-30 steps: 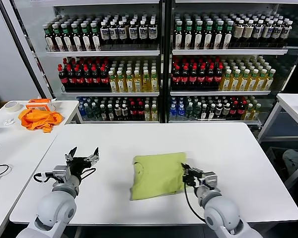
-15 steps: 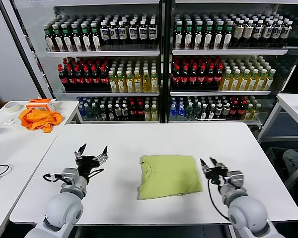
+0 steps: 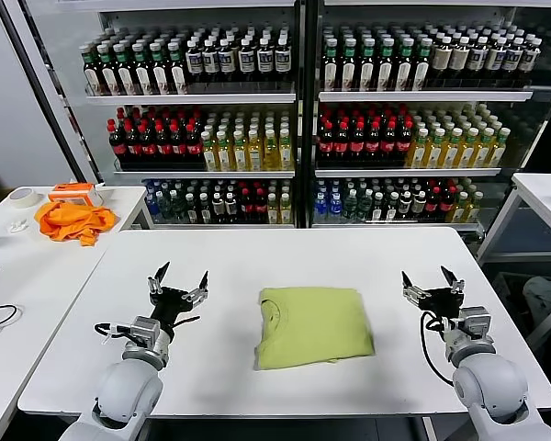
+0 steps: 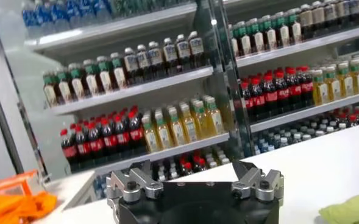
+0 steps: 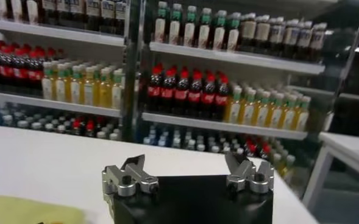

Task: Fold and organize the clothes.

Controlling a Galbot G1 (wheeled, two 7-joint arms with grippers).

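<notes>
The clothes are one light yellow-green T-shirt point(image 3: 312, 325), folded into a flat rectangle at the middle of the white table point(image 3: 285, 253). No print shows on its upper side. A corner of the shirt point(image 4: 350, 210) shows in the left wrist view and an edge of it point(image 5: 27, 210) in the right wrist view. My left gripper point(image 3: 178, 281) hovers left of the shirt, open and holding nothing. My right gripper point(image 3: 432, 282) stands right of the shirt, apart from it, open and holding nothing. In the wrist views the left gripper point(image 4: 193, 170) and the right gripper point(image 5: 188, 163) point at the drink shelves.
Glass-door coolers point(image 3: 298, 110) full of bottles stand behind the table. A side table point(image 3: 5, 276) at the left carries an orange cloth point(image 3: 72, 220), a tape roll point(image 3: 21, 196) and a cable. Another white table point(image 3: 544, 193) stands at the far right.
My right gripper let go of the shirt's right edge, opened and drew back to the right. The shirt slid slightly right and lies flat. My left gripper drifted a little rightward, still open.
</notes>
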